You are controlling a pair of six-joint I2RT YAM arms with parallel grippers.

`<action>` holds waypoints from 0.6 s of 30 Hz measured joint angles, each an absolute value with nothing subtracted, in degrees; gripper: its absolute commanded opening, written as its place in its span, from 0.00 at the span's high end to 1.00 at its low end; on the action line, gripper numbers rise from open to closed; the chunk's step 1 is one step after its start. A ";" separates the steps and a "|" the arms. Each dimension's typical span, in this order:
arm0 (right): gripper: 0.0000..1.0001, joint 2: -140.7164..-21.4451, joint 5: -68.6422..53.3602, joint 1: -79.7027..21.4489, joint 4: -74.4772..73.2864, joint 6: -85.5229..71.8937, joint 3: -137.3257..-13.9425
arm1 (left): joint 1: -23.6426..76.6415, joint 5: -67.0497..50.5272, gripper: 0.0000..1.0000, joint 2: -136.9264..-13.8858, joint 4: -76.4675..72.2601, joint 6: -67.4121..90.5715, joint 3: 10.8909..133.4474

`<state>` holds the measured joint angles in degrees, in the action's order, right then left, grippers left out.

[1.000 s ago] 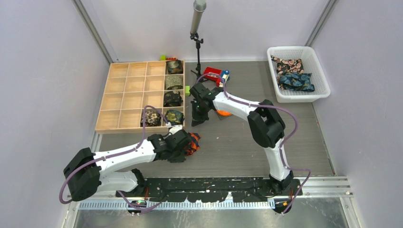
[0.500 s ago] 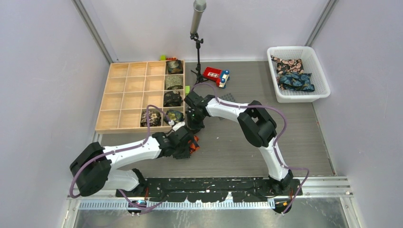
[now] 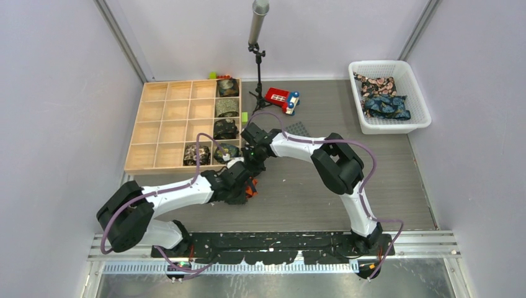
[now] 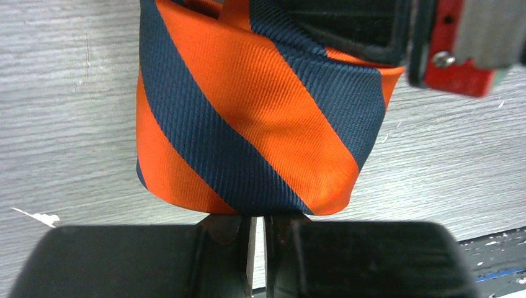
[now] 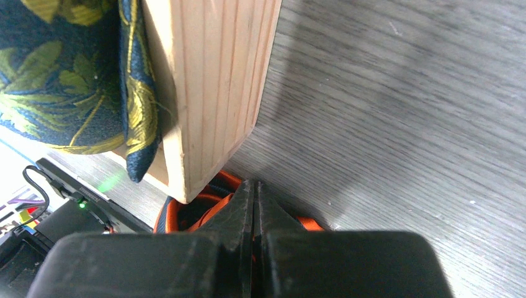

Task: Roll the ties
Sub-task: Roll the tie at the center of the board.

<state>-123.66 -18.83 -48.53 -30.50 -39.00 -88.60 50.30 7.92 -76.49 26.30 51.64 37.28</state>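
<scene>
Rolled up, the striped tie (image 4: 248, 124) sits just ahead of the left gripper (image 4: 257, 225), lower edge touching the tips. The right gripper (image 5: 254, 186) meets it from the far side, tips down among the roll's orange folds. Fabric is a ribbed weave w/ broad orange & navy diagonal bands, wound into a squat drum, seen side-on in the left wrist view. The table (image 5: 403, 124) beneath is grey wood-grain. Just left of the right tips is the corner of a pale wooden box (image 5: 211, 81), w/ a dark leafy tie (image 5: 62, 74), gold print, against its wall. Left fingers (image 4: 226, 248) are black & nearly together, only a sliver btwn them, nothing seen in the gap. Right fingers are pressed flat together; can't tell if cloth is nipped btwn.
</scene>
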 measured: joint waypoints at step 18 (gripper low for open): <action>0.99 -124.40 -19.07 -48.69 -31.99 -37.39 -90.21 | 48.49 8.73 0.91 -76.49 23.64 38.44 37.26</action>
<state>-124.40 -19.07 -48.69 -31.99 -37.39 -90.21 48.49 8.73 -76.49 23.64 38.44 37.26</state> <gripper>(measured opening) 0.041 0.062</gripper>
